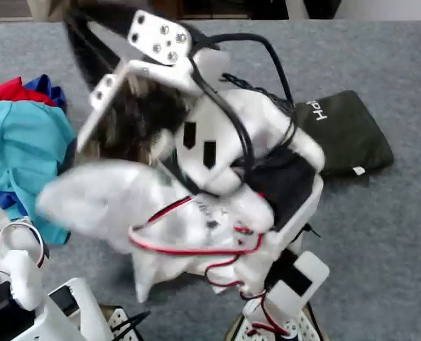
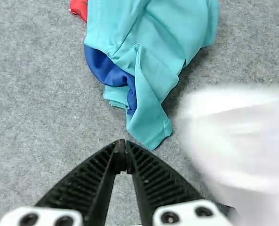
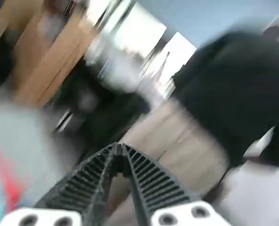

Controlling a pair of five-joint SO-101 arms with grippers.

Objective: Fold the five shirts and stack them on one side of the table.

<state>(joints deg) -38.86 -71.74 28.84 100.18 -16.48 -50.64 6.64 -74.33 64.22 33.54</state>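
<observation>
A loose pile of shirts lies at the table's left: a teal shirt (image 1: 22, 145) on top, with a blue shirt (image 1: 45, 87) and a red shirt (image 1: 8, 91) under it. One dark green shirt (image 1: 345, 131) lies folded at the right. My left gripper (image 2: 125, 153) is shut and empty, hovering over bare table just short of the teal shirt (image 2: 153, 52), the blue shirt (image 2: 106, 66) and a corner of the red shirt (image 2: 78, 7). My right gripper (image 3: 119, 149) is shut and empty, raised high off the table and pointing out into the room.
The raised right arm (image 1: 217, 142) with its cables hangs over the middle of the grey table (image 1: 380, 241) and hides what is beneath. A white shirt shows as a white blur (image 2: 238, 136) beside my left gripper. Arm bases stand at the front edge.
</observation>
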